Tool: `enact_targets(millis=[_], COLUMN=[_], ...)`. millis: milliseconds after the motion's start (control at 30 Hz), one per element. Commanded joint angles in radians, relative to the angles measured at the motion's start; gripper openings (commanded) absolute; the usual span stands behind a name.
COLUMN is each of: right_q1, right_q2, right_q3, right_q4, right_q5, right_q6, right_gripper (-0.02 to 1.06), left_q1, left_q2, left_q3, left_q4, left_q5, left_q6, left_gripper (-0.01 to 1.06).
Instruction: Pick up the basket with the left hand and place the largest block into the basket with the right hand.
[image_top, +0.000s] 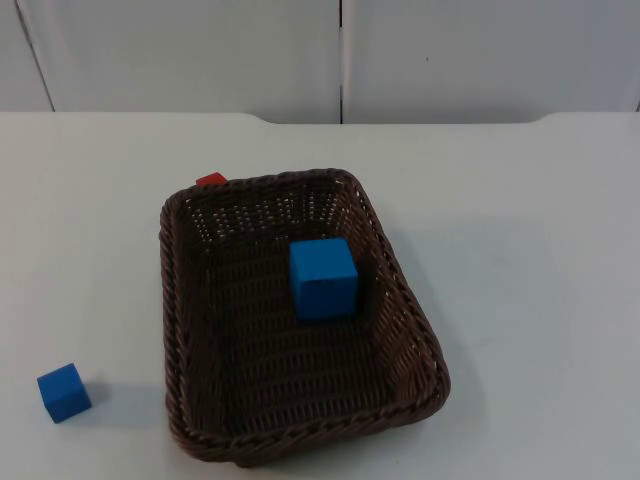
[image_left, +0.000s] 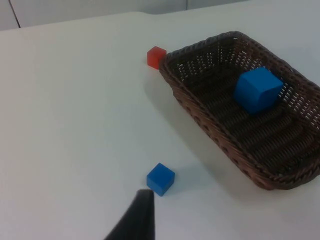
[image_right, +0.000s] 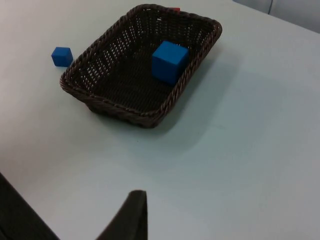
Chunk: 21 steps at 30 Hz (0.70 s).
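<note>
A dark brown wicker basket (image_top: 172, 300) (image_left: 200, 119) (image_right: 120, 111) rests on the white table. The largest block, a blue cube (image_top: 323, 278) (image_left: 257, 89) (image_right: 170, 61), lies inside it toward the far right wall. My left gripper (image_left: 142, 212) hangs over bare table to the basket's left, close to a small blue cube (image_left: 160, 178). On the other side, my right gripper (image_right: 132, 215) is well away from the basket over bare table. Neither one touches the basket or a block.
The small blue cube (image_top: 64, 392) (image_right: 61, 56) sits at the front left of the table. A small red cube (image_top: 211, 179) (image_left: 156, 56) (image_right: 175, 9) stands just behind the basket's far left corner. The grey partition wall (image_top: 340, 60) closes off the table's back.
</note>
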Motion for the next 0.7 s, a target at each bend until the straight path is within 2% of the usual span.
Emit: enact_targets(millis=[0,667], right_q1=[-0.003,-0.003], right_q2=[-0.002,-0.002], right_q3=[0.003,0.003], right_q4=[0.002,0.004], right_q5=[-0.011,-0.011], right_q6=[-0.001,0.001], right_gripper=[1.05,1.05], left_q1=[0.001,0.001], left_q2=[-0.004,-0.004], left_q3=[0.005,0.005], left_q4=[0.002,0.002], left_q5=[-0.006,-0.006], left_q6=[-0.005,-0.005], left_gripper=[1.05,1.05])
